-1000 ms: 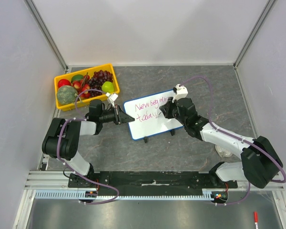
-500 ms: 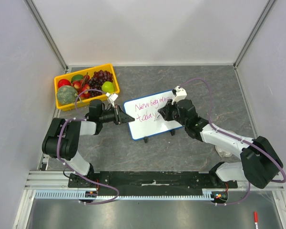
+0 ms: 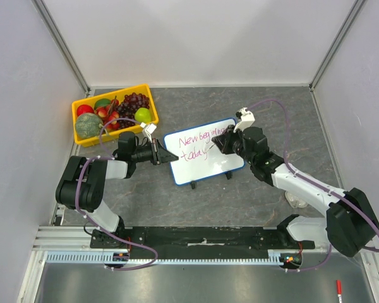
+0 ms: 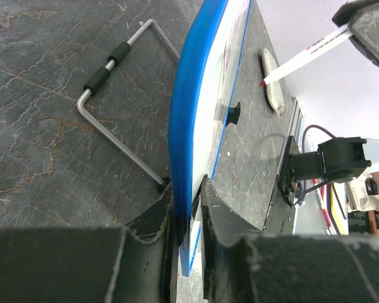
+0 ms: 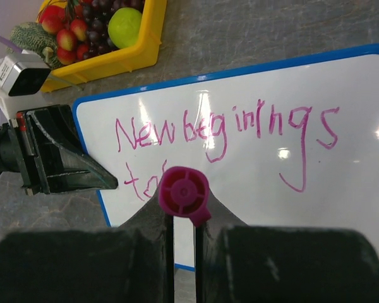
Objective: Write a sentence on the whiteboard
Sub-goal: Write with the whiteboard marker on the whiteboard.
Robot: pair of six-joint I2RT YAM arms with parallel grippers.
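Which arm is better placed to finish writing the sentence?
Right. The right pincer grips the marker, tip over the whiteboard beside the second line of the sentence. The left pincer is clamped on the board's left edge, steadying it.

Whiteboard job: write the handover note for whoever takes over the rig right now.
Grippers: left gripper shut on the whiteboard's left edge, steadying it. The right gripper is shut on the marker, tip apparently just off the board.
Done: the sentence, "New beginnings" above "today", is written.
Left: check the closing mark, hidden by the gripper here; then put the marker down and release the board.
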